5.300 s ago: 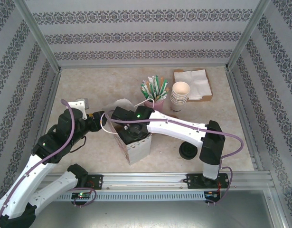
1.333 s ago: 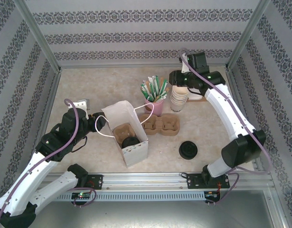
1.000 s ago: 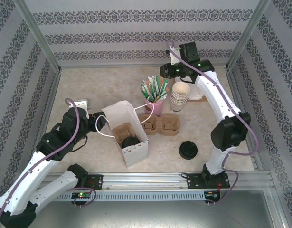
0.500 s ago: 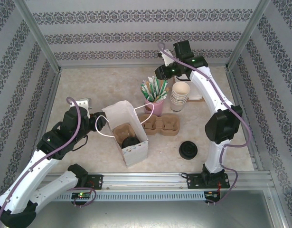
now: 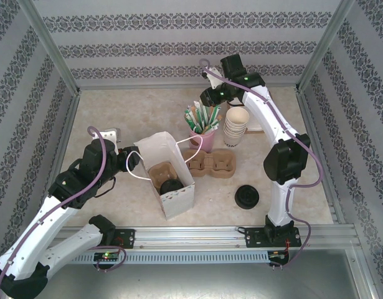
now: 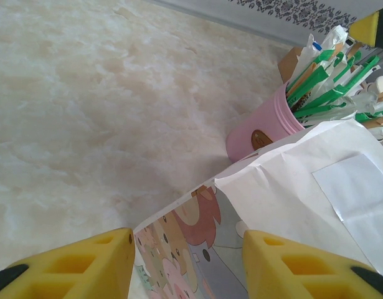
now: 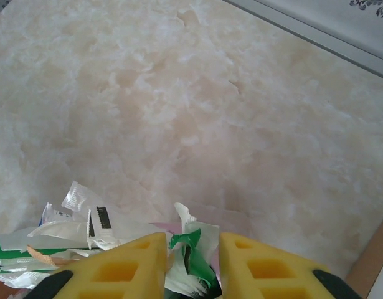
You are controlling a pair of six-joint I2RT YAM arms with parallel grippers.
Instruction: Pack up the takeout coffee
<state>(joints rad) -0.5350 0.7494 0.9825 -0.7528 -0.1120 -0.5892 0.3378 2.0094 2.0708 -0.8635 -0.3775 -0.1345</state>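
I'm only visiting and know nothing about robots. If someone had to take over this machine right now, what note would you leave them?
Left hand: open, straddling the paper bag at its rim, not pinching it.
Right hand: raised over the pink cup of wrapped sticks, with a green wrapper in its narrow gap; grip unclear.
Coffee: in a cardboard tray inside the bag.
Done: the coffee looks packed.
Left: probably add a stick, then release the bag.
A second tray, a loose lid and cream cups sit on the table.
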